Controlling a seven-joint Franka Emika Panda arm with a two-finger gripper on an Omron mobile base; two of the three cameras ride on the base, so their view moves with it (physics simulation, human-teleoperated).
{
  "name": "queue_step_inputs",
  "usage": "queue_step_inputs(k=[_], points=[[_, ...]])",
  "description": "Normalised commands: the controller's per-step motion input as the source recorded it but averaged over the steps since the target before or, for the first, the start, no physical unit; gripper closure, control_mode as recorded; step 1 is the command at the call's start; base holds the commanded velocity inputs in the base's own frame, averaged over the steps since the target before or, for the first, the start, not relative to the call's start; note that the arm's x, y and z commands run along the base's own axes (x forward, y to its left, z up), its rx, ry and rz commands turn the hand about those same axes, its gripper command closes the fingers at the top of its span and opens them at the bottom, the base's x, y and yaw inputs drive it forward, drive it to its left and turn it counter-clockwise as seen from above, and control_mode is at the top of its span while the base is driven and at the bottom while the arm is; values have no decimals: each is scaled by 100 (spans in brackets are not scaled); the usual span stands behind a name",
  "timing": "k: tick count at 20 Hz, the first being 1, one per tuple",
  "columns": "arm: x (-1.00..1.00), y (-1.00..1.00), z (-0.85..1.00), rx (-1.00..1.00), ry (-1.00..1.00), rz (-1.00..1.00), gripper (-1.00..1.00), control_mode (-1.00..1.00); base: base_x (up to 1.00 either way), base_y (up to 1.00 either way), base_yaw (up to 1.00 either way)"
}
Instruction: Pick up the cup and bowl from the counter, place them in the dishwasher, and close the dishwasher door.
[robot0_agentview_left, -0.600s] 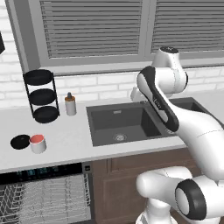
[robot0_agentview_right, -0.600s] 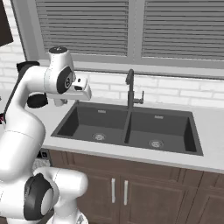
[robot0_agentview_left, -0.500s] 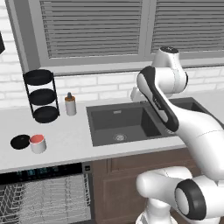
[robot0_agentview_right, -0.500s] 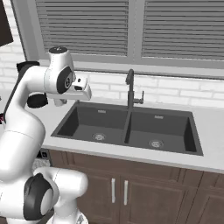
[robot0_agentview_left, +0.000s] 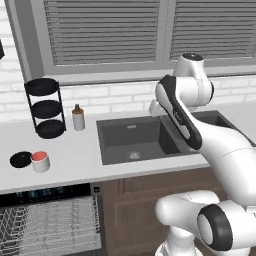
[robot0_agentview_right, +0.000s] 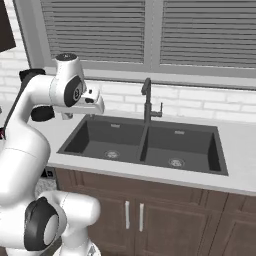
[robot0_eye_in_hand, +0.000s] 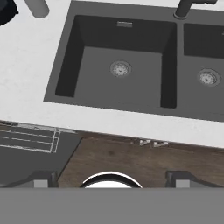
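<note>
The cup (robot0_agentview_left: 40, 161), pale grey with a red top, stands on the off-white counter (robot0_agentview_left: 75, 155) at the left. The black bowl (robot0_agentview_left: 21, 159) lies right beside it, on its left. Below them the dishwasher (robot0_agentview_left: 45, 193) is open, its pale wire rack (robot0_agentview_left: 47, 227) pulled out. In the hand view a rack corner (robot0_eye_in_hand: 28, 138) shows above the dark dishwasher door (robot0_eye_in_hand: 30, 162), folded down. My gripper (robot0_eye_in_hand: 111, 178) hangs high in front of the counter, open and holding nothing, far right of cup and bowl. The gripper (robot0_agentview_right: 82, 106) also shows in front of the sink's left basin.
A black three-tier stand (robot0_agentview_left: 46, 107) and a brown-and-white pump bottle (robot0_agentview_left: 77, 117) stand against the back wall left of the sink (robot0_agentview_left: 145, 140). A dark faucet (robot0_agentview_right: 146, 100) rises behind the double sink (robot0_agentview_right: 145, 142). Brown cabinet doors (robot0_agentview_right: 135, 215) run under the counter.
</note>
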Motion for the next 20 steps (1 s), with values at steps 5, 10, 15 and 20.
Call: queue_step_inputs(k=[5,10,15,20], points=[[0,0,0,0,0,0,-100,100,-65,-31,23],[0,0,0,0,0,0,-100,100,-13,-28,43],[0,0,0,0,0,0,-100,100,0,-34,53],[0,0,0,0,0,0,-100,100,6,-33,54]])
